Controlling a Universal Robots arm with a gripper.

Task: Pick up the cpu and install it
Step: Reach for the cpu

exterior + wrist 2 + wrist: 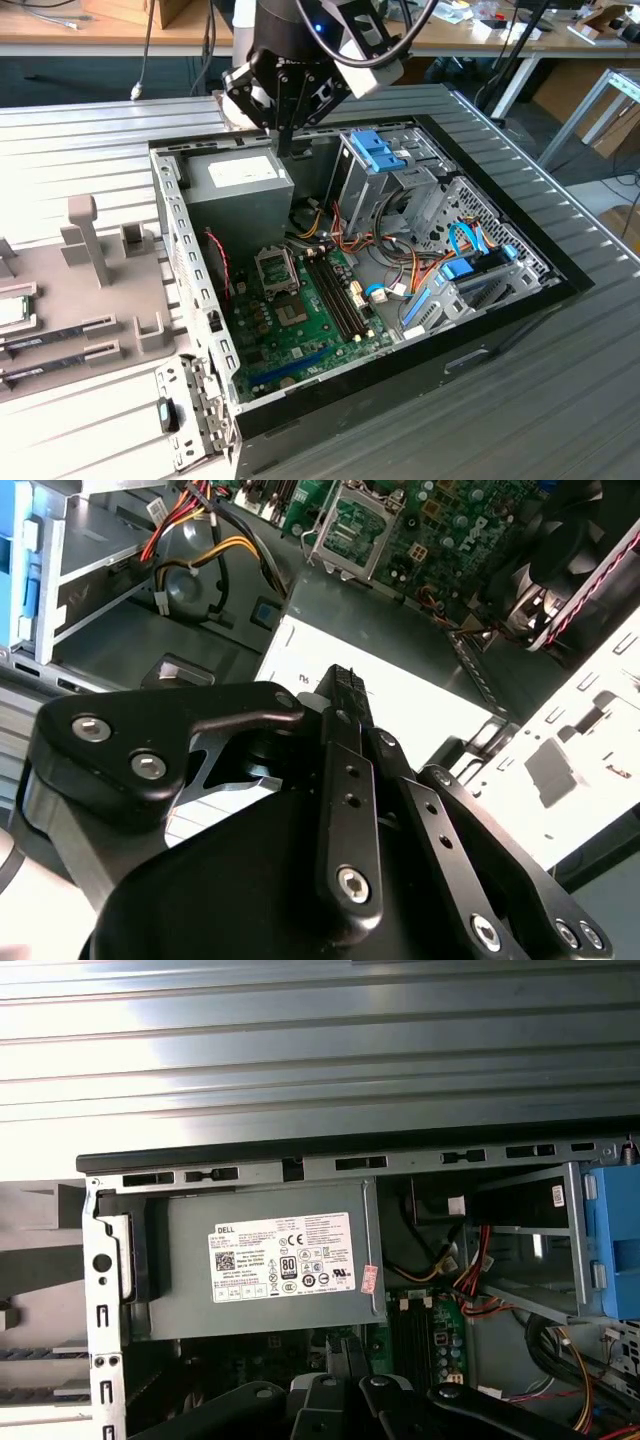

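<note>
One black gripper [288, 148] hangs over the open computer case [172, 225], at the corner of the case where the grey power supply box [235, 185] sits. Its fingers [347, 720] are pressed together into a single dark bar, with nothing clamped between them (only bare metal shows). In the exterior view the tip comes down just at the box's upper edge; I cannot tell whether it touches the box. In the second wrist view the tip lies over the box's white label [420, 715]. Deeper inside the case, past the box, lies the green board [300, 330] with the metal frame of its socket [277, 270], well apart from the gripper; the second wrist view shows the same socket [350, 530] beyond the label. The cpu [10, 312] is outside the case, on the grey tray [110, 290] that lies beside the case on the exterior view's left. It is a small flat square with a green rim, partly cut off by the picture's edge, and far from the gripper. Two long memory sticks [60, 340] lie on the same tray, just beside the cpu and nearer the camera.
</note>
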